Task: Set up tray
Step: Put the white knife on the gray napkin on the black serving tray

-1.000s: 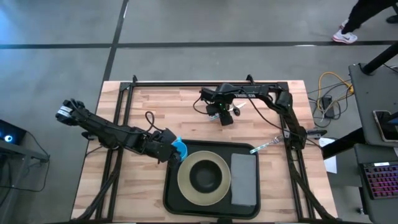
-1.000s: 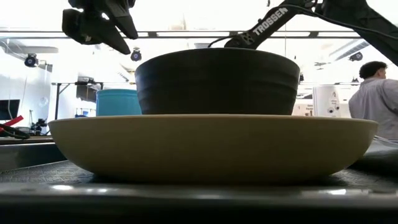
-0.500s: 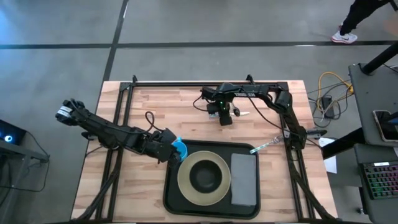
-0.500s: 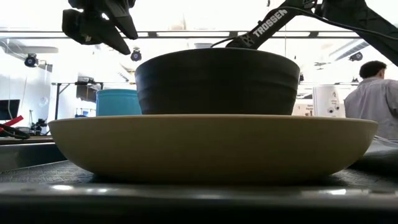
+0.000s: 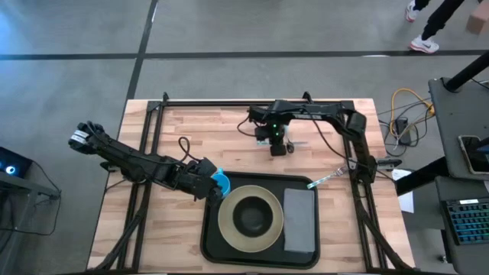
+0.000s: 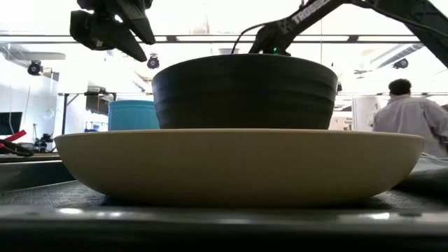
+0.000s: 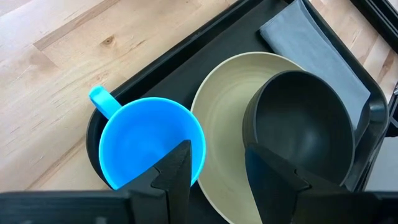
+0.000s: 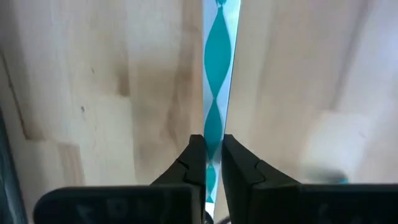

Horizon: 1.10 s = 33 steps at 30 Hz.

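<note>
Blue cup (image 7: pixel 151 148), beige plate (image 7: pixel 224 93), black tray (image 5: pixel 215 243), grey napkin (image 5: pixel 299 219).

Counting what's sitting out right now: one tray (image 5: pixel 215 237), one plate (image 5: pixel 227 219), one bowl (image 5: pixel 250 218), one blue cup (image 5: pixel 221 182), one grey napkin (image 5: pixel 299 220), one fork (image 5: pixel 326 179), and two other teal-patterned utensils (image 8: pixel 215 93).

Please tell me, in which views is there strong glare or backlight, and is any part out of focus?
Low view: bright room behind, so the dark bowl and beige plate look backlit; the near tray rim is blurred. Right wrist view: pale glare on the wooden table. High view and left wrist view: evenly lit, no strong glare.
</note>
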Tool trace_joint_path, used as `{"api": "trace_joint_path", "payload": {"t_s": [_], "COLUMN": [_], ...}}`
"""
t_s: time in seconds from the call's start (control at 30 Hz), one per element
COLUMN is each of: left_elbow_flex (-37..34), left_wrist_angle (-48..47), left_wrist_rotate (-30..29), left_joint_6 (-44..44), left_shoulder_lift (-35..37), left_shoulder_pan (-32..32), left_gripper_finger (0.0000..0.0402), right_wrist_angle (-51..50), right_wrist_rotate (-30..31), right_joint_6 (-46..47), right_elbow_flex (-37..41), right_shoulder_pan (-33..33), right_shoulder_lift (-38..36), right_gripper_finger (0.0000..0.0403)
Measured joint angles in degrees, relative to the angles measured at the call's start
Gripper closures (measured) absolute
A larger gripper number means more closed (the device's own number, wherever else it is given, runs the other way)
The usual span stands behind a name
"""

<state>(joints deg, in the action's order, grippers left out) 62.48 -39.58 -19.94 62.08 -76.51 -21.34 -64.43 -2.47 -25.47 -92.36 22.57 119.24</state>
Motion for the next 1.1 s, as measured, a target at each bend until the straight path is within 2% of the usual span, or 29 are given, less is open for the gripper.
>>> {"api": "trace_joint_path", "payload": {"t_s": [0.27,0.43,0.57,0.77,0.9,1.1], "left_elbow_flex": [0.0,0.0,0.0,0.0,0.0,0.0], "left_wrist_angle": [0.2,0.2,0.5,0.5,0.5,0.5], "left_wrist_rotate": [0.0,0.0,0.0,0.0,0.0,0.0], "left_joint_6": [0.0,-0.1,-0.8,-1.5,-1.5,-2.0], "left_shoulder_lift": [0.0,0.0,0.0,0.0,0.0,0.0], "left_shoulder_pan": [0.0,0.0,0.0,0.0,0.0,0.0], "left_gripper_finger": [0.0271,0.0271,0.0271,0.0271,0.0271,0.0271], "right_wrist_angle": [-2.5,-3.4,-4.4,-10.2,-10.4,-13.9], "right_wrist_rotate": [3.7,13.2,16.1,16.2,15.8,14.6], "right_joint_6": [-1.5,-10.6,-14.8,-13.9,-11.1,-6.2], "right_elbow_flex": [0.0,1.1,1.5,2.1,4.2,5.5], "right_shoulder_pan": [-4.6,-11.5,-17.9,-27.5,-34.2,-46.6], "right_shoulder_lift": [-8.4,-13.7,-15.4,-15.6,-16.4,-16.9], "right_gripper_finger": [0.0388,0.0384,0.0382,0.0382,0.0381,0.0381]}}
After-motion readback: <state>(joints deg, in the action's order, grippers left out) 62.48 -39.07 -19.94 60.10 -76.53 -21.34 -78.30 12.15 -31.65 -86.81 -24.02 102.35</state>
